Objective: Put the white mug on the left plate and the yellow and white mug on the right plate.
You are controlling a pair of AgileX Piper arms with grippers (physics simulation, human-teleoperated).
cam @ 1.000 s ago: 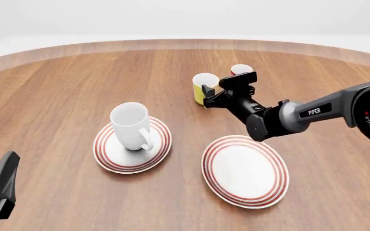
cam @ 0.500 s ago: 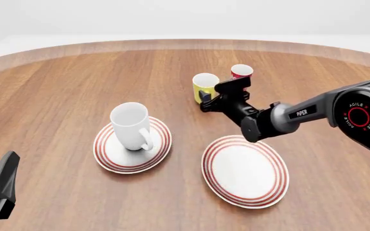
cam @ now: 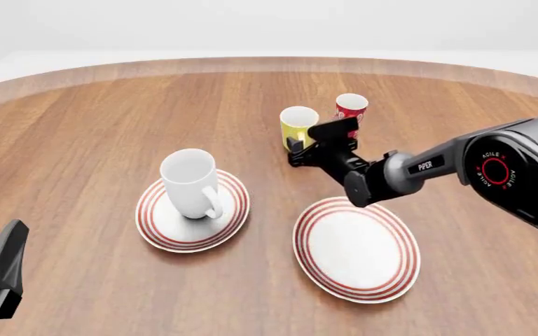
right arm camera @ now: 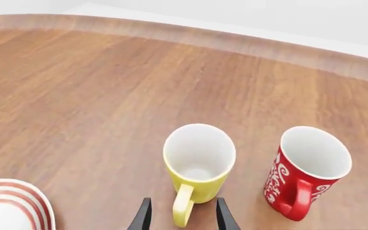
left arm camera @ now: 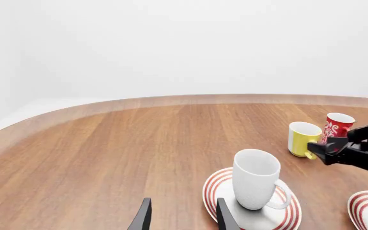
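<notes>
Fingers of the right gripper (right arm camera: 180,216) stand parted either side of the yellow mug's (cam: 296,127) handle, not closed. Red cup (cam: 349,108) crowds its right. White mug (cam: 190,185) sits on the left plate (cam: 162,230); right plate (cam: 355,249) bare. Left gripper (left arm camera: 182,219) open at the near edge.

At lower centre the white mug (left arm camera: 256,179) stands upright on the left plate (left arm camera: 217,185), with the yellow and white mug (left arm camera: 303,139) and a red cup (left arm camera: 336,126) at right.
</notes>
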